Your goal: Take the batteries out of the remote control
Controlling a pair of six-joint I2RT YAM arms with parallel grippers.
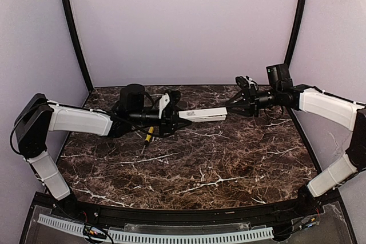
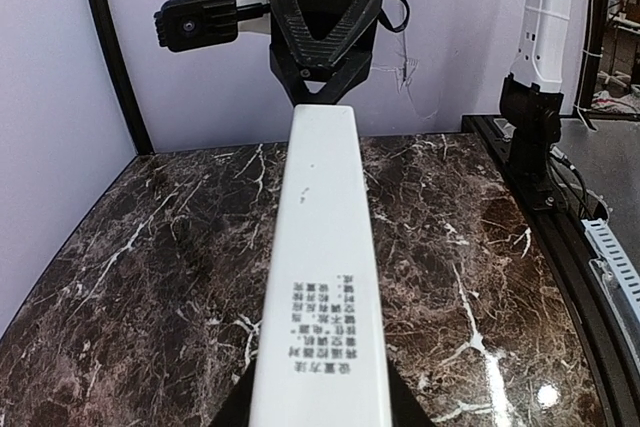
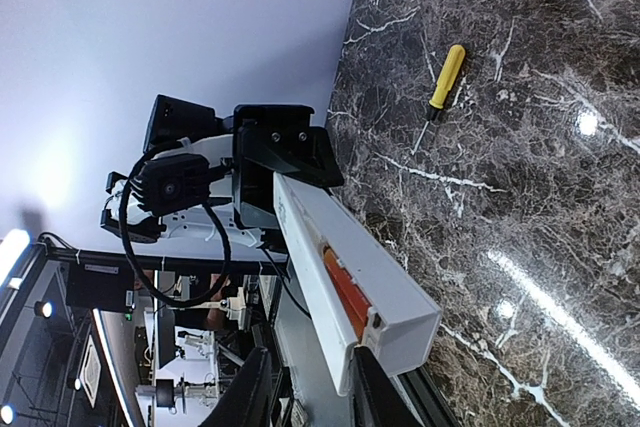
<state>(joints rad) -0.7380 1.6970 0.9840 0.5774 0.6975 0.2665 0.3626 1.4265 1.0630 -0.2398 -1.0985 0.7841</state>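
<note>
**Slim white rectangular remote control (image 1: pixel 203 116) clamped by the left gripper (image 2: pixel 318 412), with the right gripper (image 2: pixel 322 99) at its free end**

The jaws of the left gripper are clenched on one end of the remote control. One dark finger is seen on either side of the bar at the bottom of the left wrist view. The jaws of the right gripper are set about the opposite end, forming a V right at the bar's end face. Whether that end is actually pinched cannot be told.

The remote control is carried clear of the desk (image 1: pixel 200 170), roughly level, and spans the gap between the two grippers. Small dark print is shown on the face turned to the left wrist camera. In the right wrist view an open bay is seen on another face, close to the right gripper's end. An orange-red cylindrical battery (image 3: pixel 345 289) is lodged in it. Whether a second one lies behind it cannot be made out.

On the dark brown, marble-patterned desk a yellow-handled screwdriver (image 3: pixel 438 97) with a thin dark shaft is laid flat. It is found near the left gripper, on the side towards the arm bases, and is not touched by either gripper. The desk is enclosed by pale lilac walls (image 1: pixel 183 27).
</note>
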